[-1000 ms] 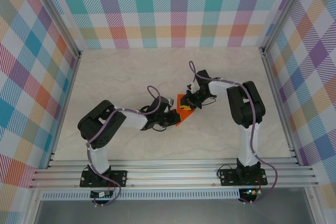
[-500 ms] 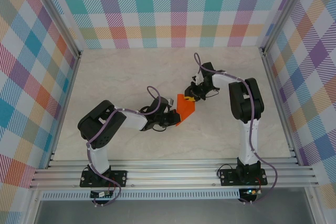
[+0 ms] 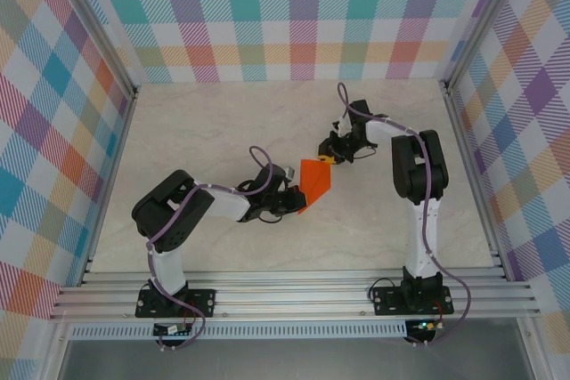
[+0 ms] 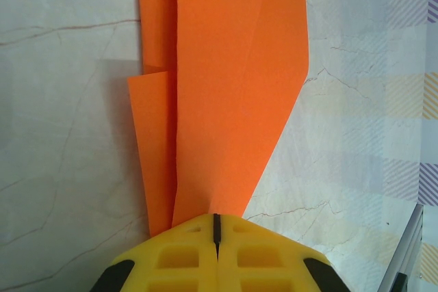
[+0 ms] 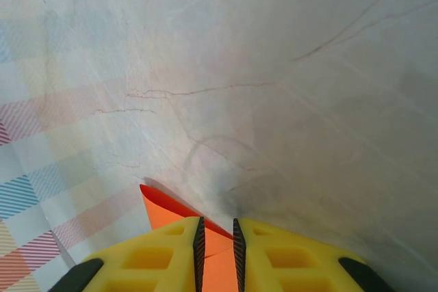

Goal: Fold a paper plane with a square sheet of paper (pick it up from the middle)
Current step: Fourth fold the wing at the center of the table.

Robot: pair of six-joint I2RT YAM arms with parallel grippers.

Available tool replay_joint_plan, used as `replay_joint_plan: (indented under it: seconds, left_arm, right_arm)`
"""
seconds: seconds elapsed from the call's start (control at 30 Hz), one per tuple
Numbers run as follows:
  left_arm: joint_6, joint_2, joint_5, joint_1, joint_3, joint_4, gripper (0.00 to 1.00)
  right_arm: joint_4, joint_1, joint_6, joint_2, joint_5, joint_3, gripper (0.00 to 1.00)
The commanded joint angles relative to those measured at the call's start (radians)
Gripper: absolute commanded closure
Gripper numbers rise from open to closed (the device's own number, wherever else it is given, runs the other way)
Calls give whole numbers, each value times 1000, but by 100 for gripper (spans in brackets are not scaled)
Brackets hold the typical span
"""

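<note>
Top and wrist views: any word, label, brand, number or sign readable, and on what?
None can be read.
The folded bright orange paper is blank.
The yellow moulded fingers of the left gripper and right gripper bear no marks.
The checked walls are pattern only.
Any marking on the black base plates in the top view is too small to tell.

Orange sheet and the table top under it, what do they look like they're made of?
The orange sheet: thin matte paper, going by its sharp creases and a curling loose flap. The table top: looks like pale marble with fine brown veins, faintly glossy; it could well be a printed laminate.
</note>
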Motion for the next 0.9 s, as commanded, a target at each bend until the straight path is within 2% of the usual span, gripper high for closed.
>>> replay_joint_plan:
  seconds: [0.0,0.17,0.5,0.67,0.87]
  left_arm:
    - [10,85,-70,2,-72,-239,100]
    - [14,76,-64,2,-66,-245,100]
    - [17,76,-53,2,-39,-251,100]
    - [18,76,-53,2,-34,-251,100]
    - [17,84,-46,2,-30,-252,100]
  right_arm:
    - [47,-43,-8,20,48,27,78]
    - [97,-43,-42,-92,8,-37,75]
    - [295,17,7,-285,-72,-332,73]
    - [330,78,22,-311,-65,-397,70]
    - [334,123,25,-257,-39,-402,70]
